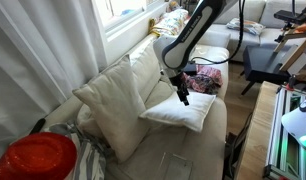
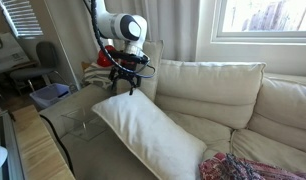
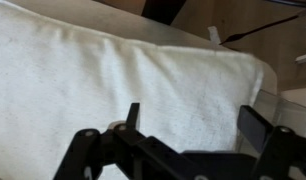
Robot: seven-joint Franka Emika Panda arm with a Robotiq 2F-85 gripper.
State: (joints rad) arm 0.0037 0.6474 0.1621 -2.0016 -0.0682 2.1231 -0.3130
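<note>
A white pillow (image 1: 183,110) lies flat on the seat of a cream sofa (image 1: 208,140). It also shows in an exterior view (image 2: 143,135) and fills the wrist view (image 3: 123,80). My gripper (image 1: 183,96) hovers just above the pillow's upper end, fingers pointing down; it shows in an exterior view (image 2: 125,86) too. In the wrist view the gripper (image 3: 193,122) is open, with the two black fingers spread apart over the pillow's fabric and nothing between them.
Two more white cushions (image 1: 113,100) lean against the sofa back below a window with a curtain (image 1: 43,50). A red round object (image 1: 38,158) sits at one sofa end. A patterned cloth (image 2: 253,165) lies on the seat. A wooden floor (image 2: 33,140) and desk furniture (image 1: 283,60) lie beyond.
</note>
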